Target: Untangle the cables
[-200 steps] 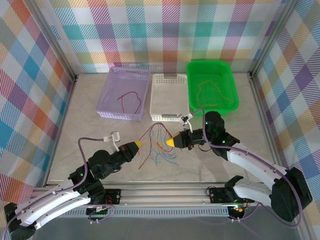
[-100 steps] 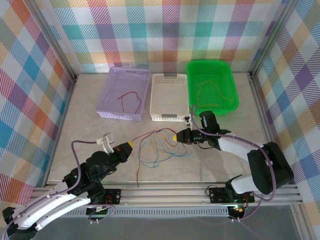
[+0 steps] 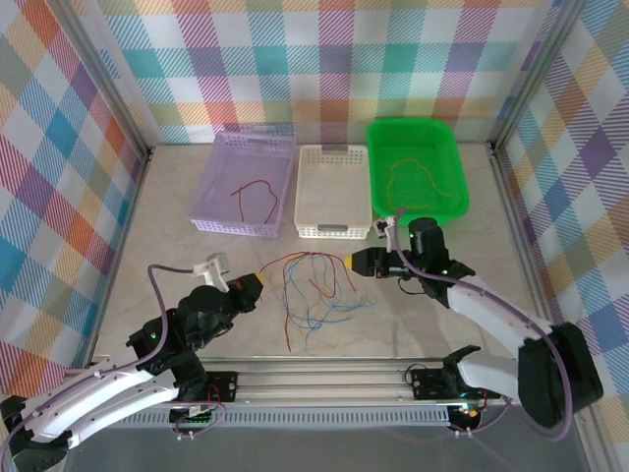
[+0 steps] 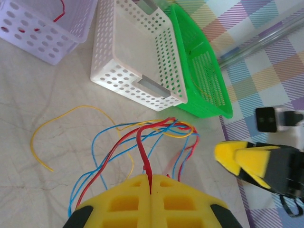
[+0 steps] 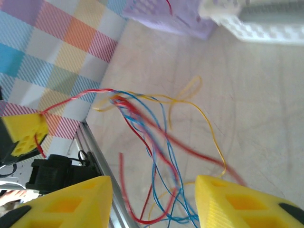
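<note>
The step in hand is drawing one wire out of the knot. The cables (image 3: 316,293) hang as a loose tangle of red, blue and yellow strands above the surface (image 3: 177,236), between the two arms and just in front of the baskets. The left gripper (image 4: 149,184) is closed, its yellow fingers pressed together on a red cable (image 4: 141,148) that runs from the pinch up into the bundle. The right gripper (image 5: 152,185) hangs over the far side of the tangle with its fingers spread and nothing between them.

One red cable (image 3: 257,193) lies alone in the purple basket (image 3: 236,227), and a yellowish one (image 3: 413,179) lies in the green basket (image 3: 374,167). The white basket (image 3: 334,232) sits between them. This suggests a sort by colour that is only partly done.

In the left wrist view a yellow cable (image 4: 71,112) lies a little apart from the bundle, while the blue and red strands cross each other near the middle. The next move probably calls for the right gripper to pin or lift the crossing strands, so that the held red cable slides free rather than dragging the whole bundle along.
</note>
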